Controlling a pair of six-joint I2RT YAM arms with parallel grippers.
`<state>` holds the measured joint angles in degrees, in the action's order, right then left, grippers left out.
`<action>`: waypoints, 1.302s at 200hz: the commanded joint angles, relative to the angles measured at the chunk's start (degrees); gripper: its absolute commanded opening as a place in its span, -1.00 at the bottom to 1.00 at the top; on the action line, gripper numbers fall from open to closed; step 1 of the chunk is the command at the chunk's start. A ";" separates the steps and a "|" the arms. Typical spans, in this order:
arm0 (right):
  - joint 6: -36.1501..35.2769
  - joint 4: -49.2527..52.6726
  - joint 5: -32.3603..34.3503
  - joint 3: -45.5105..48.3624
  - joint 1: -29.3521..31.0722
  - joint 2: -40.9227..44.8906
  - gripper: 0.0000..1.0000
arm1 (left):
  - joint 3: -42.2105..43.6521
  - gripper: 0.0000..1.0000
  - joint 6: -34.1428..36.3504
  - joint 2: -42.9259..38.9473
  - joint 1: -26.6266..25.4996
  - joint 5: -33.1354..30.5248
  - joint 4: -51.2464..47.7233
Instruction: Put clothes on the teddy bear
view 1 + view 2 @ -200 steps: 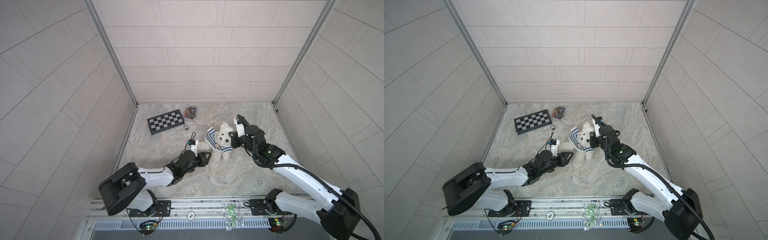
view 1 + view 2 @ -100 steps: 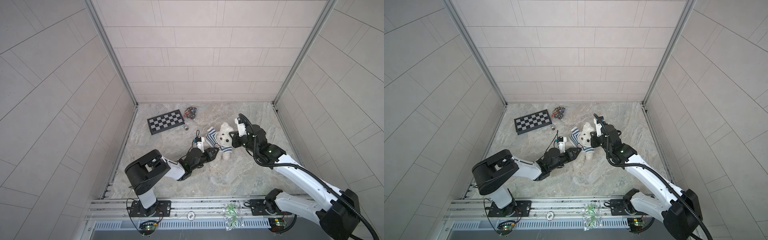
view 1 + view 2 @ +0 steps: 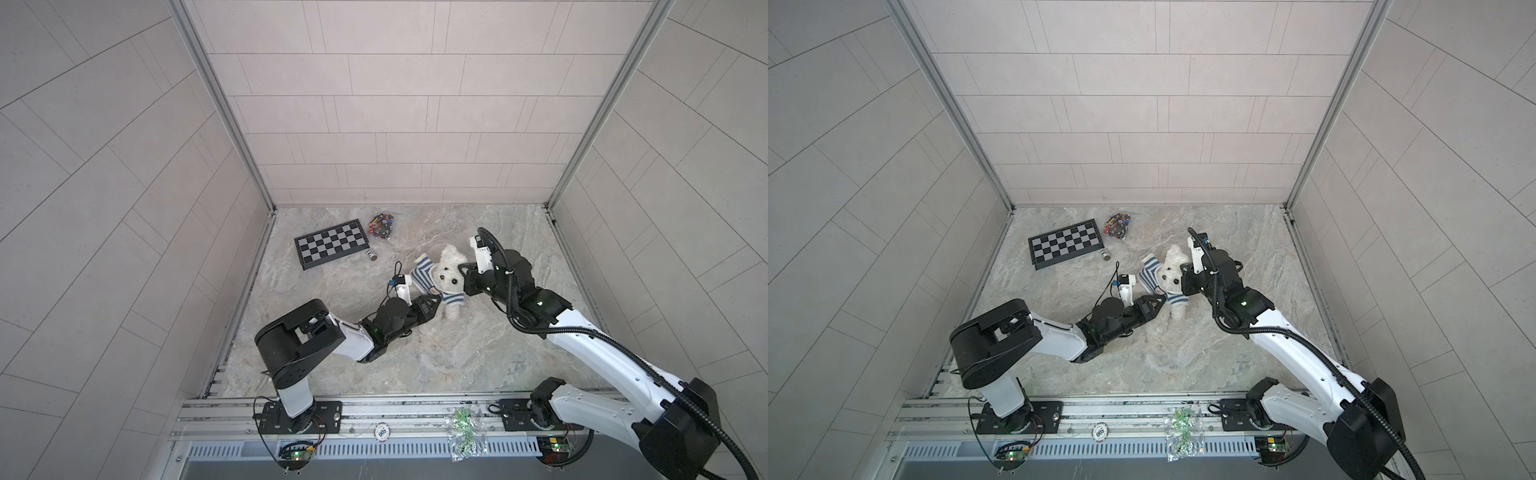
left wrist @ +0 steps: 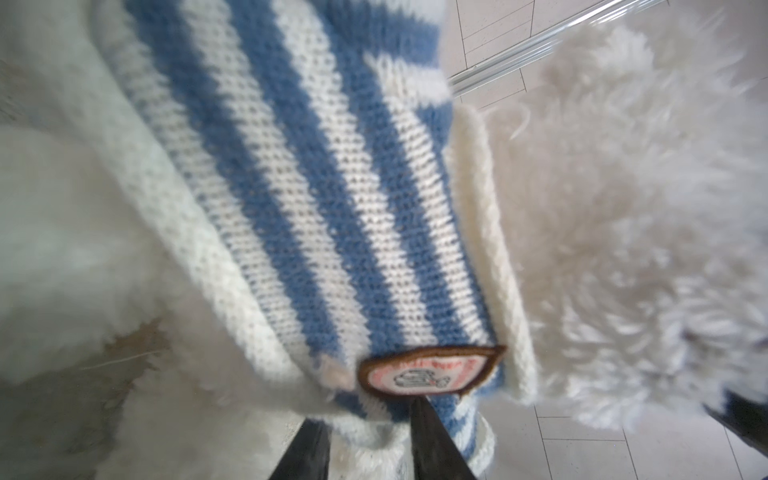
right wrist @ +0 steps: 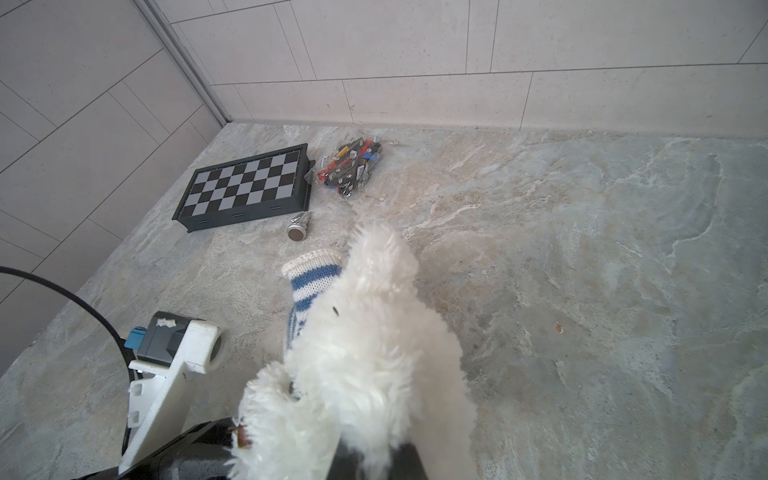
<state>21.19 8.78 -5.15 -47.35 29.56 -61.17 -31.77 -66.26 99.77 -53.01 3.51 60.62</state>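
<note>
Marbled surface [image 3: 457, 353], tiled walls [image 3: 395, 104]; left end effector [image 3: 437, 300] pinches striped shirt [image 3: 422, 278], right end effector [image 3: 465, 275] clamps teddy bear [image 3: 448, 268]

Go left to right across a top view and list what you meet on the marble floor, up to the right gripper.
chessboard → bag of small colourful parts → teddy bear in its striped shirt → right gripper, closed on the bear's head.
</note>
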 commanded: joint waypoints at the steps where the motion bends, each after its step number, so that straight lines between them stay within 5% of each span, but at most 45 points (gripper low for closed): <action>1: 1.06 -1.51 0.43 0.51 -0.07 1.39 -1.00 | -2.52 -0.31 -0.20 1.20 -0.70 -0.78 -0.40; 26: 1.10 -1.55 0.49 0.73 -0.11 1.66 -1.00 | -2.92 -0.39 -0.45 1.67 -0.87 -2.26 -1.49; 93: 1.12 -1.48 1.23 1.48 -0.81 2.36 -1.00 | -1.86 -1.00 0.73 0.47 -2.33 -2.50 -3.47; 153: 1.39 -1.77 3.32 3.21 -2.76 3.80 -1.00 | 2.04 -1.00 6.60 -5.79 -7.67 0.62 -12.18; 260: 2.66 -2.61 5.01 7.92 -4.23 2.68 -1.00 | 10.41 -1.00 12.21 -15.16 -7.33 5.58 -18.14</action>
<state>22.39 9.63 -3.42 -40.05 26.06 -58.43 -22.65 -57.36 87.61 -60.40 7.46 48.05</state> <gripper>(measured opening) 0.081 0.046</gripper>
